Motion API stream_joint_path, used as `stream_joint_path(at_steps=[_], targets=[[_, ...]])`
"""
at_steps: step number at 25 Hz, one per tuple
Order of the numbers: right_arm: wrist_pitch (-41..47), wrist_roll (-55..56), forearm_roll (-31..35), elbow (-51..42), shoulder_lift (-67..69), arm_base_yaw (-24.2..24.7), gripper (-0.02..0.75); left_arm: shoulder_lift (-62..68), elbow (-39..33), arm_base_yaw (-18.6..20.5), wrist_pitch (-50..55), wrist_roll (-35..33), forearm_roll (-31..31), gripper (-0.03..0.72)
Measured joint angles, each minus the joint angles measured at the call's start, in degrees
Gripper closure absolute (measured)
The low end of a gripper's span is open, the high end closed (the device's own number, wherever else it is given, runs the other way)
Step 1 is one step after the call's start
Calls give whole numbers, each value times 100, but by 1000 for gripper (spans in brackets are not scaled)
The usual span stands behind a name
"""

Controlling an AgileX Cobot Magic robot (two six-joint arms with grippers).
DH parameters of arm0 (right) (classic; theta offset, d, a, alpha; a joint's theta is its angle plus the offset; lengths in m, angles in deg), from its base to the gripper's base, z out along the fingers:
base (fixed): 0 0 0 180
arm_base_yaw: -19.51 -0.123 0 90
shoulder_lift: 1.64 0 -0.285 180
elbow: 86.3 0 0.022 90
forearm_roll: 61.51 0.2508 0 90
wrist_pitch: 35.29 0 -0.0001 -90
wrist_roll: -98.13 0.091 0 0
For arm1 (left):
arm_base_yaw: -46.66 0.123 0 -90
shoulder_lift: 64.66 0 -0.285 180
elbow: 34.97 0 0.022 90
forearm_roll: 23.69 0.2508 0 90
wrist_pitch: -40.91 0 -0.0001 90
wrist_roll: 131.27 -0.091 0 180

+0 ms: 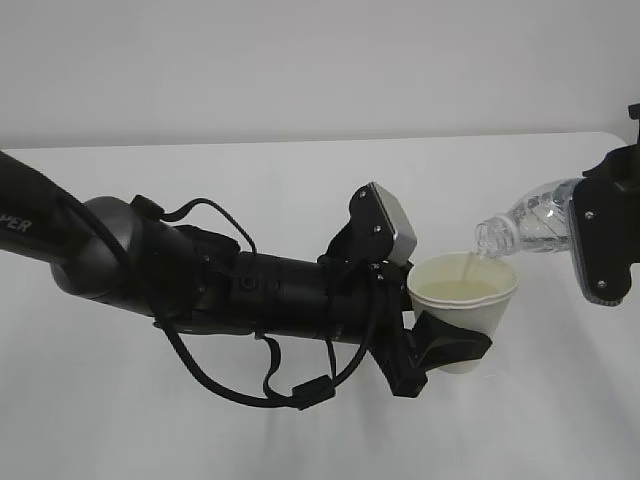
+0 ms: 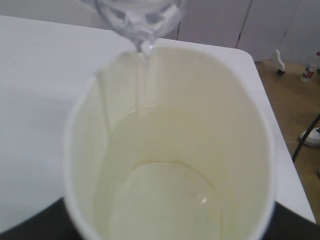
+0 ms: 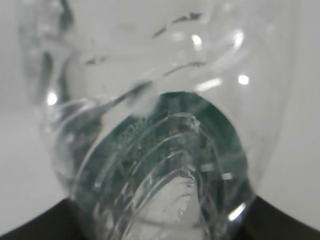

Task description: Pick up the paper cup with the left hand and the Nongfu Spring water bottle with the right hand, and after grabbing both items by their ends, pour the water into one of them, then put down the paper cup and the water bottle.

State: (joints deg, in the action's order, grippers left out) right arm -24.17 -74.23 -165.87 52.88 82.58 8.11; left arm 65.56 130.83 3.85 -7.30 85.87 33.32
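Closest to the exterior camera, the left claw (image 1: 440, 350) reaches in from the left on its thick black arm (image 1: 250, 290) with looping cables (image 1: 290, 392), and its dark fingers (image 1: 455, 345) are clamped around the lower body of the paper cup (image 1: 465, 300). That cup is held upright and clear above the white desk (image 1: 300, 170), its open mouth facing up. A grey square plate (image 1: 395, 225) sits on the wrist just behind the rim.

From the right edge the right claw (image 1: 600, 240) — a blocky black body with a light plate — grips the Nongfu Spring water bottle (image 1: 530, 225) by its rear end. Its fingers are closed on the bottle, which lies tipped nearly sideways with the uncapped neck lowest, poised just over the far-right rim of the cup. A thin stream of water (image 1: 470, 265) falls from the neck into the cup.

Seen from the left wrist, the cup (image 2: 170, 165) fills most of the view, its cream inside wet, with clear liquid (image 2: 165, 200) standing well up the sides; the bottle's mouth (image 2: 145, 20) hangs above the far rim and the stream (image 2: 146, 75) runs down the inner wall.

The right wrist view looks straight along the bottle (image 3: 150, 150) — blurred ribbed plastic with a dark green patch of label showing through.
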Motion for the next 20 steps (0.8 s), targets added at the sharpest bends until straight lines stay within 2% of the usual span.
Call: stream_joint_path(at_steps=[20], targets=[[0, -21, 0, 0, 0, 0, 372, 0, 0, 0, 0, 0, 0, 274]])
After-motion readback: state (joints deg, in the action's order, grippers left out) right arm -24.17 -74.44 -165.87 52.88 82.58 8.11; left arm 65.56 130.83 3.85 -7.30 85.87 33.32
